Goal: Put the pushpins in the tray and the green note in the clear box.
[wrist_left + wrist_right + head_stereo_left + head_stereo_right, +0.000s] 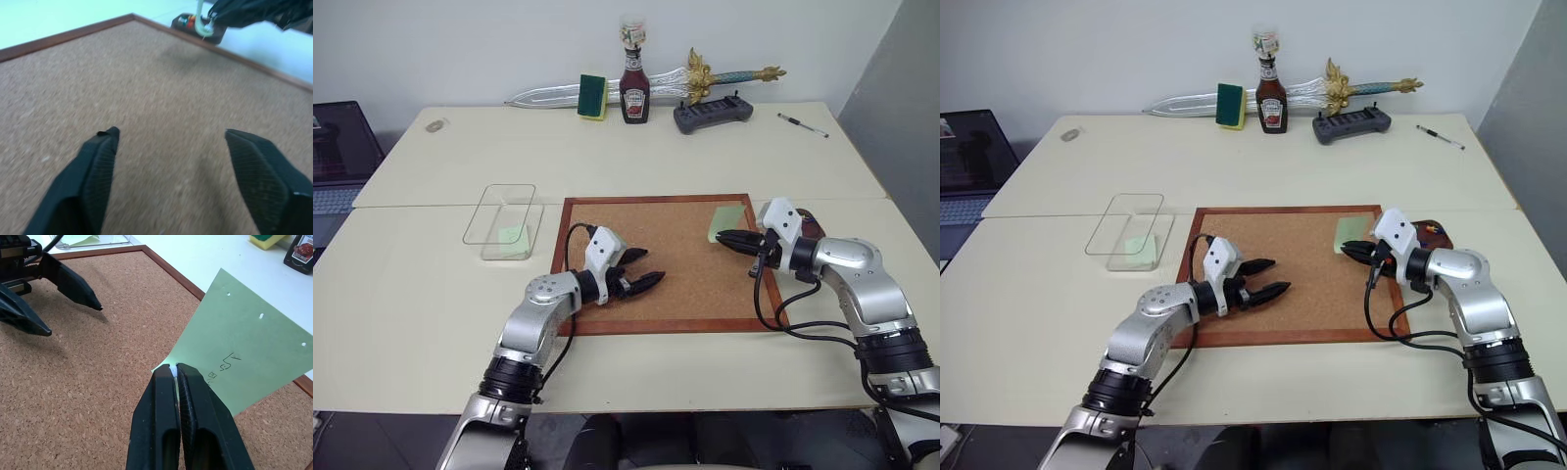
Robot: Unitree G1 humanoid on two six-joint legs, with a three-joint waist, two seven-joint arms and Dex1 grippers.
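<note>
My right gripper is shut on a corner of the green note, holding it tilted just above the cork board's far right corner. The note bears small pinholes and some handwriting. Right behind that gripper sits the dark maroon tray, and coloured pushpins lie in it. My left gripper hovers open over the middle of the cork board with nothing between its fingers. The clear box stands left of the board.
Another pale green note lies inside the clear box. Along the table's far edge are a toy sword, a green sponge, a ketchup bottle, a dark device and a pen. A laptop sits far left.
</note>
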